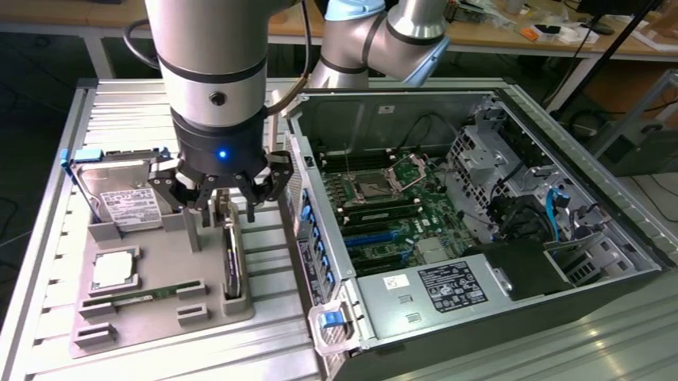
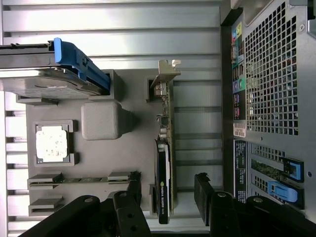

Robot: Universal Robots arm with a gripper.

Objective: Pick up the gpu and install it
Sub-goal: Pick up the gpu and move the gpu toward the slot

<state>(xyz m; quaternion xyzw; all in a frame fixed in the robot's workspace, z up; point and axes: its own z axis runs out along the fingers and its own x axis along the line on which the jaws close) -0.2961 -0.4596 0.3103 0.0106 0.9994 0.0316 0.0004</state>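
The gpu [image 1: 233, 266] stands on its long edge in a slot of the grey holder tray [image 1: 159, 321], black cooler toward the tray's front. In the wrist view the gpu [image 2: 165, 163] shows its green board, black cooler and silver end bracket. My gripper [image 1: 225, 209] hangs just above the card's rear end, open, with nothing held. From the wrist, the gripper [image 2: 167, 197] has one black finger [image 2: 131, 202] on each side of the card's line, apart from it.
A hard drive [image 1: 127, 198] with a blue clip, a processor [image 1: 113, 270] and a memory stick [image 1: 143, 295] sit in the same tray. The open computer case [image 1: 466, 214] with its motherboard lies close on the exterior view's right; its perforated wall [image 2: 269, 89] is near the card.
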